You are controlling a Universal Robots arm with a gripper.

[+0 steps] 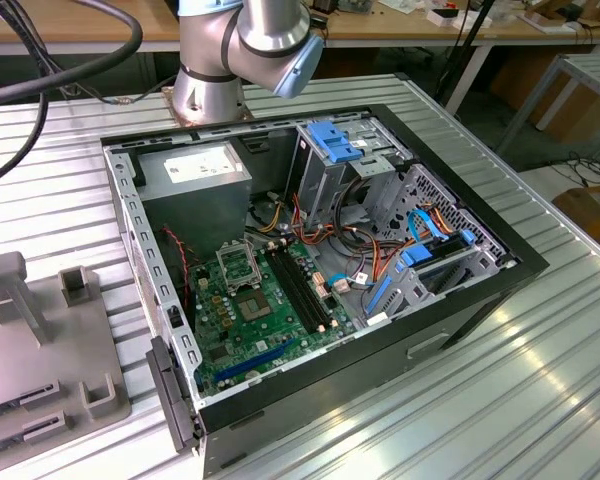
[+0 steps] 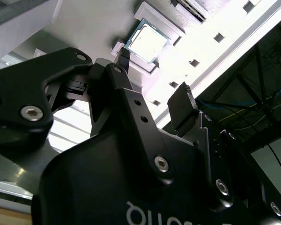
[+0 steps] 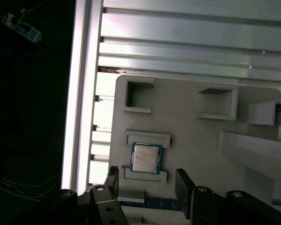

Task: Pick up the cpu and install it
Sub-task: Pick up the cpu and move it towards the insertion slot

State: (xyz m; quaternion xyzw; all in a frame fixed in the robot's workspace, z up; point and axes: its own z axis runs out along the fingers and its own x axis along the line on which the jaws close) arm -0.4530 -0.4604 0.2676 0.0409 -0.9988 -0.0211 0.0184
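— Any writing to go by?

— Little. The cpu [image 3: 146, 158] has faint print on its dull grey lid, too small to make out. The gripper [image 3: 147, 173] has white lettering on its black body in the second wrist view, cut off at the frame. In the exterior view a white label [image 1: 202, 165] sits on the power supply inside the computer case [image 1: 525, 262].

— Where is the chip?

— Flat on the matte grey fixture tray [image 3: 192, 136], between two low raised ledges [image 3: 148, 138], a green border showing round the metal square. It shows in both wrist views.

— And the end effector?

— Its black, angular fingers [image 3: 182, 185] stand apart, wider than the chip, holding nothing and clear of it.

— Room to move?

— The chip's two sides without ledges are bare. The tray's rounded corner lies near the edge rail of the ribbed aluminium table [image 1: 480, 400]; beyond the rail all is dark. The case lies open beside the tray, green motherboard [image 1: 250, 320] facing up.
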